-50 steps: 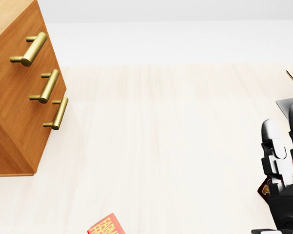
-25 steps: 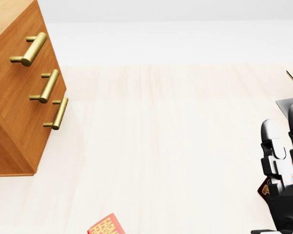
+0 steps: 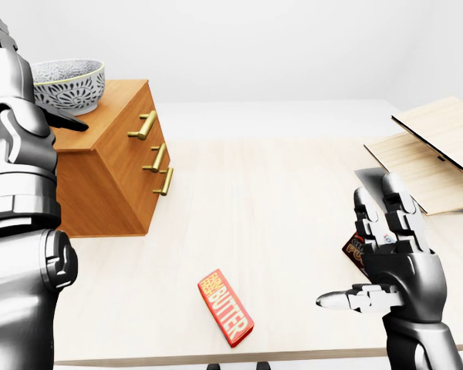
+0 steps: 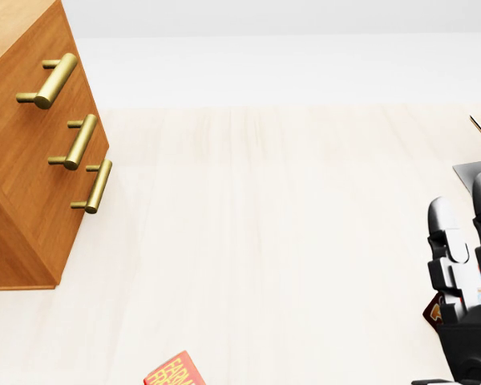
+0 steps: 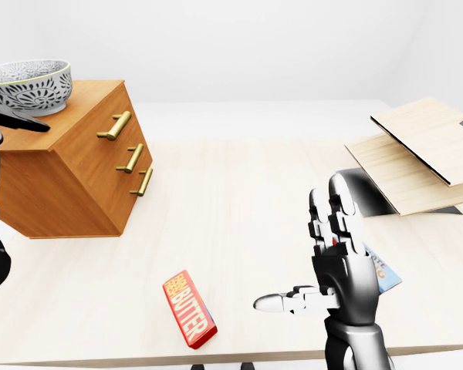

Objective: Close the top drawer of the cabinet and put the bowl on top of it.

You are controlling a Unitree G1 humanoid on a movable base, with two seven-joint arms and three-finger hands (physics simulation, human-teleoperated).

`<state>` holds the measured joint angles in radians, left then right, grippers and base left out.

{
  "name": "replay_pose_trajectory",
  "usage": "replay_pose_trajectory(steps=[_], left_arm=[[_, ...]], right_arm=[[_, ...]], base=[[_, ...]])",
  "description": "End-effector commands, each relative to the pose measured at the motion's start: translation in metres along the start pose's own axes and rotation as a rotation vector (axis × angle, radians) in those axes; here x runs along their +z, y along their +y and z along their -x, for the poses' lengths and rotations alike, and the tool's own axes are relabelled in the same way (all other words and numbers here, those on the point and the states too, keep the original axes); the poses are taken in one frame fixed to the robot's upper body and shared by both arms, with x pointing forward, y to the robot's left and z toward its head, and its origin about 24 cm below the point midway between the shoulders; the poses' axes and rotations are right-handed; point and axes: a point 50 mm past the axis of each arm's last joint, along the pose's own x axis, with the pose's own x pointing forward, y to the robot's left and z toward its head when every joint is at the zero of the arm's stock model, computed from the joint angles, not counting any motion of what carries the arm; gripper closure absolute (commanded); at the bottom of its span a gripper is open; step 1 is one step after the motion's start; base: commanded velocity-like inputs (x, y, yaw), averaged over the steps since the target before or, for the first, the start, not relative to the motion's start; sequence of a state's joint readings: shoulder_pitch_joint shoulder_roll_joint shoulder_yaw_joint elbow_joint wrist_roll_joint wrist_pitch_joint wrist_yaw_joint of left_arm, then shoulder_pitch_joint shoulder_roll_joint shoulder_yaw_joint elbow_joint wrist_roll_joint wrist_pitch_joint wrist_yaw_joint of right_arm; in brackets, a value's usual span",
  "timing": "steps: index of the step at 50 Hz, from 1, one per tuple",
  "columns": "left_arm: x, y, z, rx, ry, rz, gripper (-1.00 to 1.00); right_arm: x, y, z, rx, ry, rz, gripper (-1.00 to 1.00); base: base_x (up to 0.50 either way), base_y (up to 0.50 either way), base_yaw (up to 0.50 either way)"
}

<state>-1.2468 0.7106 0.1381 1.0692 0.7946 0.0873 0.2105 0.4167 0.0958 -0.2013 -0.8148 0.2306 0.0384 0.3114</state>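
Note:
A grey patterned bowl (image 3: 69, 83) stands upright on top of the wooden cabinet (image 3: 112, 173) at the left of the left-eye view. The cabinet's three drawers sit flush, and the top one's brass handle (image 3: 143, 125) juts out to the right. My left arm fills the left edge of that view. The left hand (image 3: 65, 119) is beside the bowl's near side with one finger stretched out straight, not closed round the bowl; the arm hides its other fingers. My right hand (image 3: 366, 254) hovers open over the table at the lower right, holding nothing.
A red butter box (image 3: 225, 307) lies on the pale table (image 3: 262, 200) near its bottom edge. A small packet (image 5: 383, 270) lies behind my right hand. Two light wooden boards (image 3: 432, 154) sit stacked at the right.

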Motion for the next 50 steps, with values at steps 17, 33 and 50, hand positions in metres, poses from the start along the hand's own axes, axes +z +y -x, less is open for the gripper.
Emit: replay_pose_trajectory(steps=[17, 33, 50], left_arm=[[0.031, 0.051, 0.058, -0.028, -0.410, 0.286, -1.00], [0.077, 0.086, 0.133, -0.074, -0.845, 0.482, -1.00], [0.099, 0.087, 0.231, -0.200, -1.215, 0.788, -1.00]], right_arm=[[-0.001, 0.001, 0.000, 0.003, 0.002, 0.002, -1.00], [-0.002, 0.002, 0.000, 0.006, 0.005, 0.003, -1.00], [-0.004, 0.002, -0.001, 0.005, 0.009, 0.006, -1.00]], base=[[0.00, 0.00, 0.00], [0.00, 0.00, 0.00], [0.00, 0.00, 0.00]])
